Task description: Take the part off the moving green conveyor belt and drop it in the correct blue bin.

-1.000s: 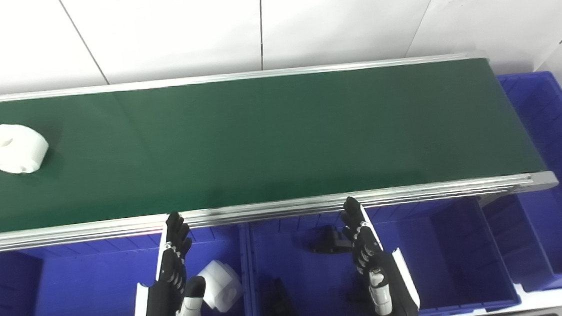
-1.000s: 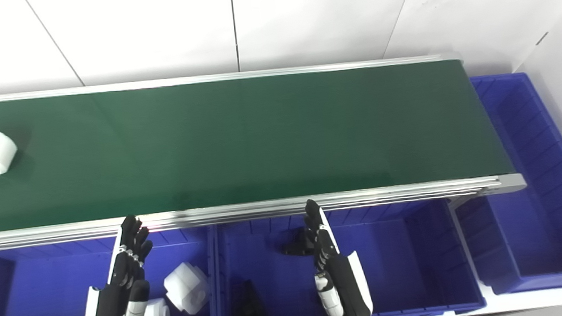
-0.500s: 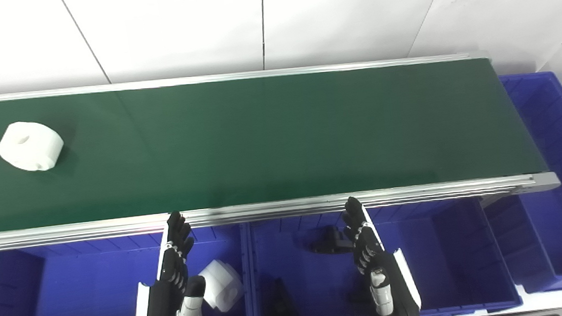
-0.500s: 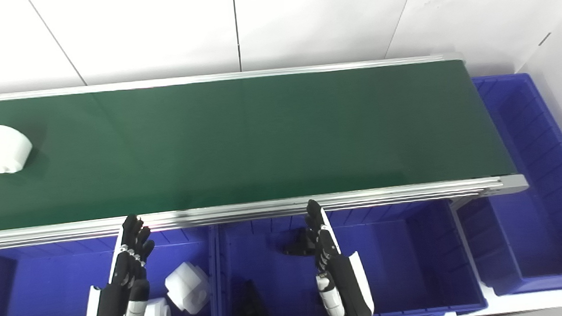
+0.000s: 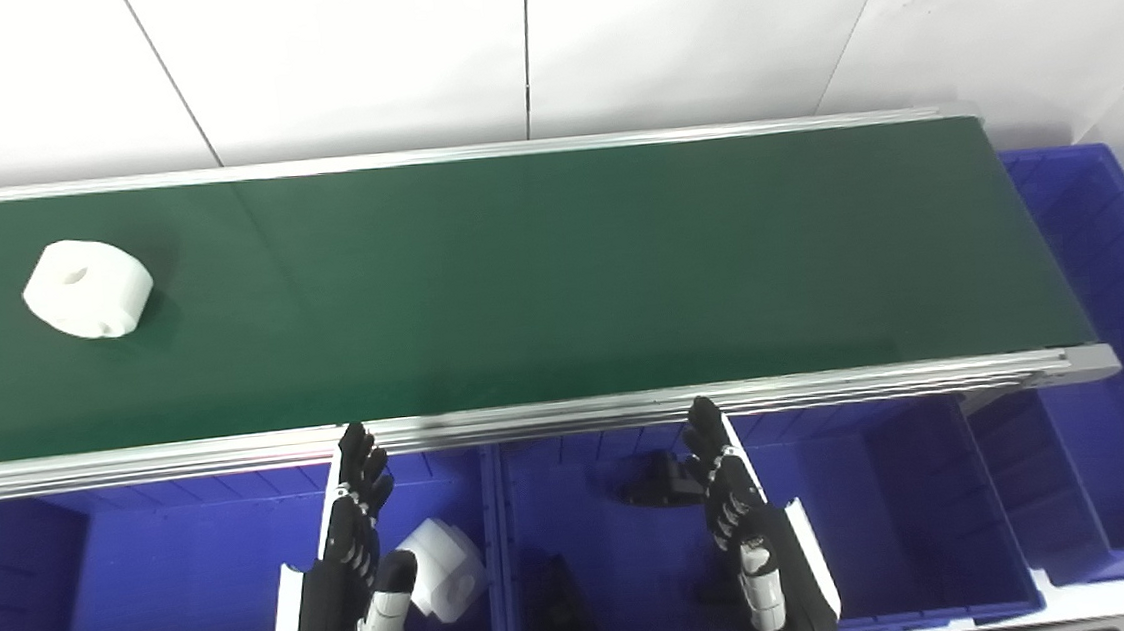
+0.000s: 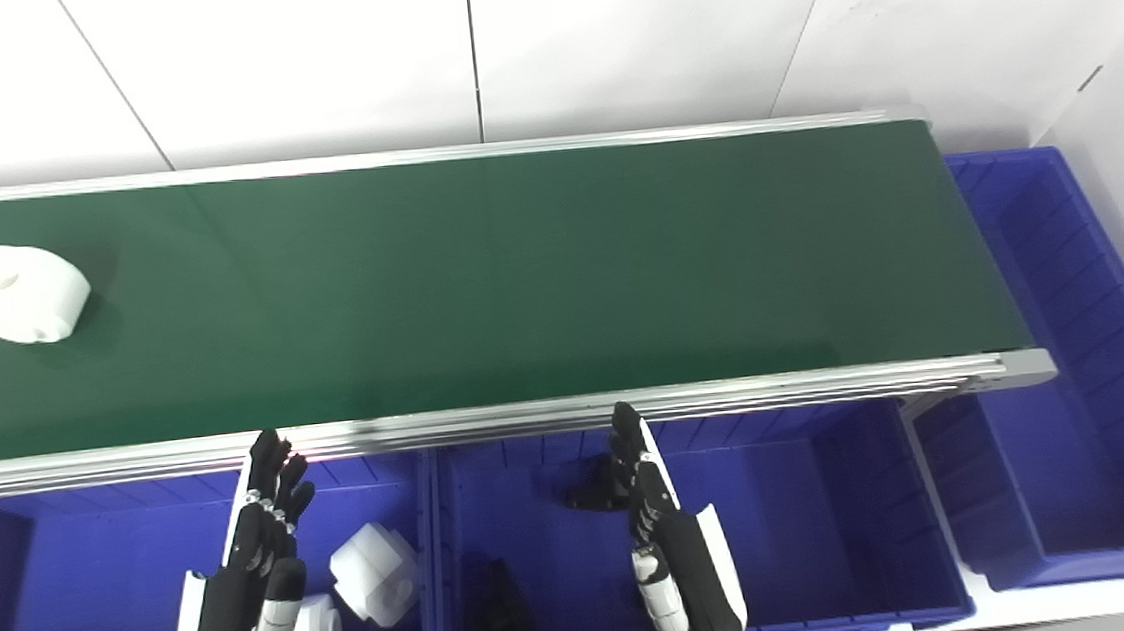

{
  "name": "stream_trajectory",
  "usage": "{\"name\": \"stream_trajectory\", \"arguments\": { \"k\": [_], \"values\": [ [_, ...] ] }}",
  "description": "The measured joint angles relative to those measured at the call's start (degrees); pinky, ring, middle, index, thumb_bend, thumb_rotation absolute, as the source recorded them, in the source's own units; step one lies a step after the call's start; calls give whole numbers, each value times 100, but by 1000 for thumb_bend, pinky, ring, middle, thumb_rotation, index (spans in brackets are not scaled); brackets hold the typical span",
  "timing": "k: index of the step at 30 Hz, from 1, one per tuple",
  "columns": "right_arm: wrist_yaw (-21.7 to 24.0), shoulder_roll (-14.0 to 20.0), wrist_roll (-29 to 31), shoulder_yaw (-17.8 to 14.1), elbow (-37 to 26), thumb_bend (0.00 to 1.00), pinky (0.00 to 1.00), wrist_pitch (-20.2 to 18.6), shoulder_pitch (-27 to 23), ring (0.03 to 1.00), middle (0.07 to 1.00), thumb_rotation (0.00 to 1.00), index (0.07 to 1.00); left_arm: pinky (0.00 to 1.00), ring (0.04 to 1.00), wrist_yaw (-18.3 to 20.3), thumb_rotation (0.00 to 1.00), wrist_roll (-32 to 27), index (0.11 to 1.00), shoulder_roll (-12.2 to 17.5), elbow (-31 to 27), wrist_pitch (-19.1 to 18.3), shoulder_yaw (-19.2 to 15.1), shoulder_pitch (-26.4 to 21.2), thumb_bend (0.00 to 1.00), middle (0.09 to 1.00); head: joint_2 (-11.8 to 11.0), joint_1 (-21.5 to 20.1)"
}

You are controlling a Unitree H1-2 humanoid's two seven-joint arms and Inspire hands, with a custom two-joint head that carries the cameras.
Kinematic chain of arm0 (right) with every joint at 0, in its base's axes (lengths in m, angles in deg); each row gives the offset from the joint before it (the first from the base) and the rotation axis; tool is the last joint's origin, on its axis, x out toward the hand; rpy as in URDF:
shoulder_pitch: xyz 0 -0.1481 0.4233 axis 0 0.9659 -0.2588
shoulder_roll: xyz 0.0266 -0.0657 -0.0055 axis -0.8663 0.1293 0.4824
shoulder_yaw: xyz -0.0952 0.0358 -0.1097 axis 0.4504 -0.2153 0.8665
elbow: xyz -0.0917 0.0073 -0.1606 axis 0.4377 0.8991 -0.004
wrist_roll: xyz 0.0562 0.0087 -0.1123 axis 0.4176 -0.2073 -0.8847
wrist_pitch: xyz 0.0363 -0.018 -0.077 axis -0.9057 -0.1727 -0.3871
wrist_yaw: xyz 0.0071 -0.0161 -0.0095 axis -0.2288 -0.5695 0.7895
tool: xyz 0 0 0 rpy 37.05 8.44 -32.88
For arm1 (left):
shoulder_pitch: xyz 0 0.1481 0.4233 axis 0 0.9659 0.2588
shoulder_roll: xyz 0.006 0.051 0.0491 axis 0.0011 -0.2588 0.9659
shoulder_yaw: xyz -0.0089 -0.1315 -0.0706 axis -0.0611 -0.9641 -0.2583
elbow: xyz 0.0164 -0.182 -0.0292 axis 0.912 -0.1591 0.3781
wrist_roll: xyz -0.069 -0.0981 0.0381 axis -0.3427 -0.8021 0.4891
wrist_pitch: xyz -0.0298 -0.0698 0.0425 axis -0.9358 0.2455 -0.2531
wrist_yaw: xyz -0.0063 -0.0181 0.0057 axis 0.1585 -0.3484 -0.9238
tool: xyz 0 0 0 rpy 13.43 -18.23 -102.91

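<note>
White wall panels are backing the green conveyor belt [image 5: 558,266], on which the white ring-shaped part [image 5: 87,289] is riding rightward from its earlier spot near the left edge, so the pick window is approaching. Left hand [image 5: 354,563] and right hand [image 5: 745,532] are waiting empty, fingers extended, above the blue bins [image 5: 839,524]. The right eye view is showing two white parts [image 6: 372,574] in the left bin; the left eye view only one.
</note>
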Motion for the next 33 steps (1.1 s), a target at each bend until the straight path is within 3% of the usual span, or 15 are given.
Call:
{"name": "stream_trajectory", "arguments": {
  "k": [5,7,10,12,15,19,21,33],
  "values": [
    [4,2,2,-21,76,942,1000,8,-6,1000,1000,1000,1000,960,974,0,859,36,1000,0,95,22,14,-2,531,1000,-141,185],
    [25,17,18,-55,152,948,1000,21,-23,1000,1000,1000,1000,958,976,0,847,40,1000,-1,196,71,33,-2,507,1000,-385,683],
    [41,87,132,-115,347,950,1000,51,-81,1000,1000,1000,1000,935,965,-14,830,114,1000,-6,444,246,66,-23,532,1000,-519,932],
    [60,152,240,-171,453,938,1000,108,-136,1000,1000,1000,1000,909,953,-36,806,210,1000,-38,567,292,76,-47,560,1000,-719,1342],
    [93,239,318,-261,561,905,1000,253,-205,1000,1000,1000,1000,860,925,-94,744,226,1000,-172,718,316,107,-119,611,981,-808,1476],
    [167,302,459,-363,768,878,1000,356,-315,1000,1000,1000,1000,844,907,-152,720,223,1000,-238,948,405,114,-231,640,967,-940,1617],
    [201,342,523,-423,816,870,1000,400,-363,1000,1000,1000,1000,790,876,-230,744,359,997,-251,1030,436,97,-263,659,946,-1028,1670],
    [455,520,931,-739,1308,843,1000,616,-619,1000,1000,1000,1000,740,850,-804,701,842,955,-268,1507,502,74,-465,661,931,-1362,2100]
  ]
}}
